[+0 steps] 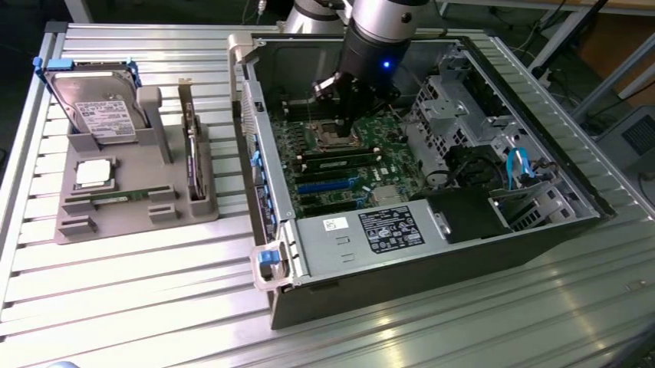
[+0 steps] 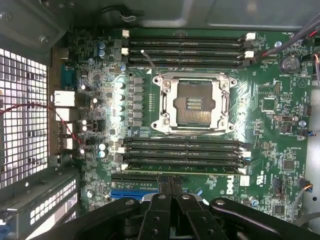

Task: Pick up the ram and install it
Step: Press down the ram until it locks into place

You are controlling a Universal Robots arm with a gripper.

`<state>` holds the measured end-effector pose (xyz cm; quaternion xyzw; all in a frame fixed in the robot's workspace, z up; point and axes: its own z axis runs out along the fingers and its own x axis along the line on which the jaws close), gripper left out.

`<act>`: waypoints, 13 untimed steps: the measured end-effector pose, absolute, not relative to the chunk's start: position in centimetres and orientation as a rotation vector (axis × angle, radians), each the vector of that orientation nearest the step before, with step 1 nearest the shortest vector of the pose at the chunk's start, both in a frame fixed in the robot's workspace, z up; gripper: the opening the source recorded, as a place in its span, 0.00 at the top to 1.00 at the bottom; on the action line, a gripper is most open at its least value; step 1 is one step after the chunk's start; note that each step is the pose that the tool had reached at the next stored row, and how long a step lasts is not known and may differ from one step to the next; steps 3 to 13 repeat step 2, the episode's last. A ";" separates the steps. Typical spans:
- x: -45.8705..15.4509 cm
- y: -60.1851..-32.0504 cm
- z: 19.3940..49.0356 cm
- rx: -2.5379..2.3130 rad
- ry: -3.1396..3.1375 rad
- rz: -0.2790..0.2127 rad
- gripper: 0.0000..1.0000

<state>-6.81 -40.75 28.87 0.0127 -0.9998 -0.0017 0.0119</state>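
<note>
Wrist view: the tool is seen with fingers pressed together, nothing visibly held, above the motherboard. A green ram is seated in the lowest slot beside the CPU socket. Thin, stiff, fragile; best gripped by its long edges.

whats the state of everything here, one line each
computer case, open, side panel off
cpu socket, empty
ram, sitting in a motherboard slot beside the socket
gripper, shut, just above the ram
hard drive, resting in the grey holder outside the case
</note>
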 end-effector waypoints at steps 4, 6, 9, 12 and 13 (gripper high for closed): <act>-6.8 -40.8 28.9 0.040 -3.117 -0.005 0.89; -6.8 -40.8 28.9 0.040 -3.117 -0.005 0.89; -6.8 -40.8 28.9 0.040 -3.117 -0.005 0.89; -6.8 -40.8 28.9 0.040 -3.117 -0.005 0.89; -6.8 -40.8 28.9 0.040 -3.117 -0.005 0.89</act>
